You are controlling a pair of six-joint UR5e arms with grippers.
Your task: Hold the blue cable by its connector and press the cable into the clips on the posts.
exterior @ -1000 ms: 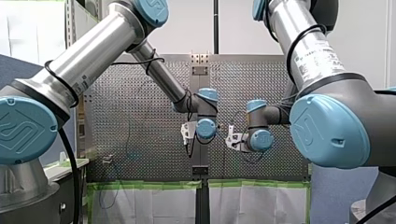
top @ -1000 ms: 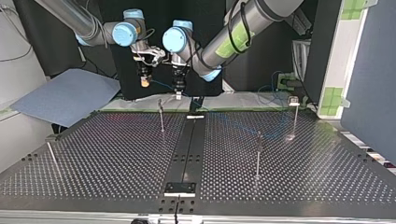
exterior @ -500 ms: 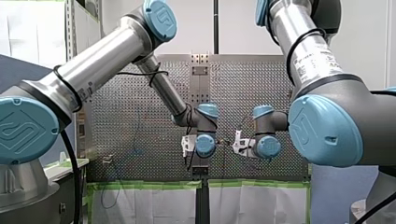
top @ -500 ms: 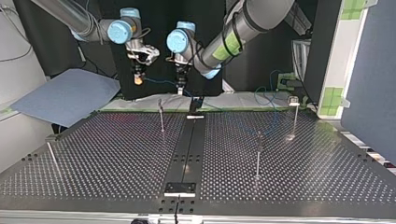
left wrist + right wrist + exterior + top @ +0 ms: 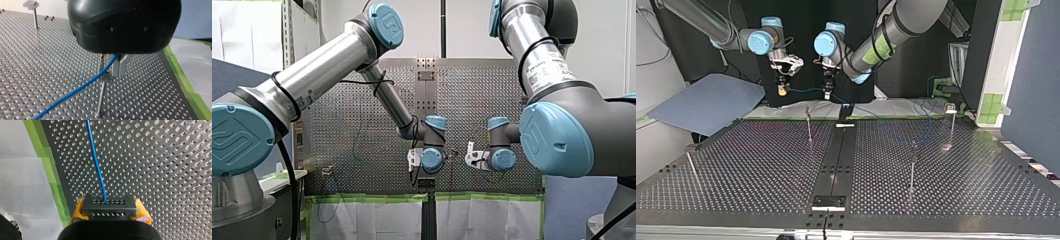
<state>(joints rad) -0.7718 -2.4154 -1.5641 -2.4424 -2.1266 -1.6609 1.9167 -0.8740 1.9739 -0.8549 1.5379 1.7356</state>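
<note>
Top view: right gripper (image 5: 782,92) downward, aloft

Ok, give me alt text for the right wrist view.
My right gripper, yellow-padded, clamps a dark connector, and the blue cable runs from it out over the perforated table. A strip of green tape and white sheeting edge the table.

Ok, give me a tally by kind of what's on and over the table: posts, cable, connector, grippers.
posts: 4
blue cable: 1
connector: 1
grippers: 2, my left gripper and my right gripper
total: 8
Not counted: a thin rod at the top view's near edge, unclear what it is.
</note>
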